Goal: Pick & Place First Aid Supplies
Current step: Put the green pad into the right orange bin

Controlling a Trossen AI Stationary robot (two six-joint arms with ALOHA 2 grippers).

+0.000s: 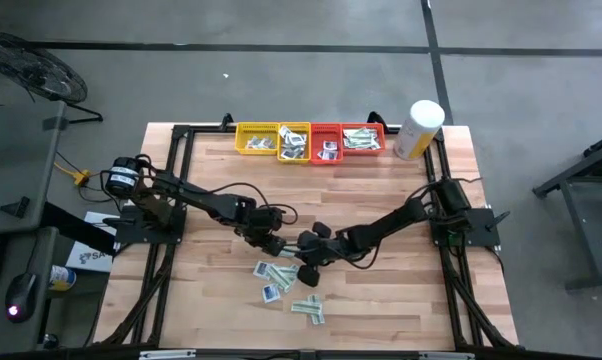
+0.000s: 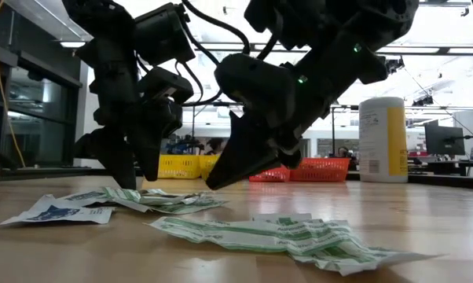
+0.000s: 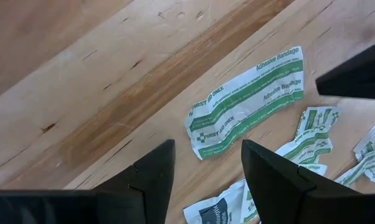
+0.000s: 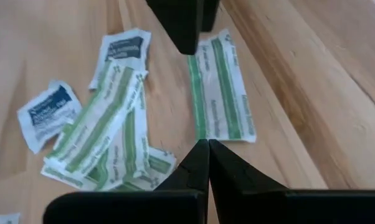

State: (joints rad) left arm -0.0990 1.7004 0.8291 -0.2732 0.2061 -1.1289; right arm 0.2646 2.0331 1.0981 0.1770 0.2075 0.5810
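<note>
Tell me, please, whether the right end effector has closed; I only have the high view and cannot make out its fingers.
Observer: Yes. The right wrist view shows the right end effector shut, its tips meeting at the end of a white-and-green strip.
Operator: Is the strip actually pinched?
Observer: I cannot tell. The low view only shows those tips down at the table.
Operator: And the left one?
Observer: The left end effector is open, with a bandage packet printed "Adhesive Bandage" lying just ahead of its fingers.
</note>
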